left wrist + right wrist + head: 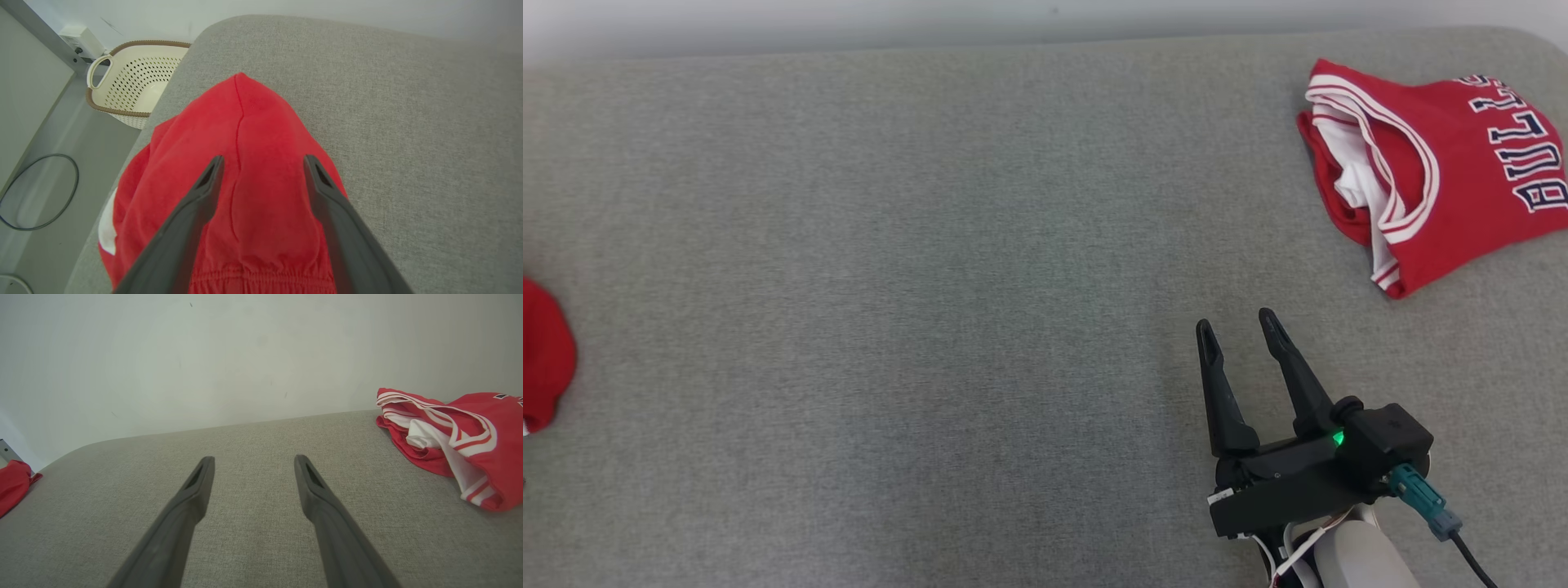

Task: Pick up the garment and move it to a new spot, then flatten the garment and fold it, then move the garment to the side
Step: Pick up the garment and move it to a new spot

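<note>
Grey cloth covers the big worktop (890, 245), with a pale wall behind it. From the head view, a red jersey (1437, 171) with white stripes lies crumpled at 2 o'clock, near the far corner. The right gripper (1236, 321) sits at 5 o'clock, well apart from the jersey. Its jaws are wide apart and hold nothing. At 9 o'clock a red garment (543, 351) lies at the worktop's edge. The left gripper (263, 158) is right over it, jaws spread wide, not pinching the cloth. I cannot tell if they touch it. On the floor stands a cream basket (135, 77).
</note>
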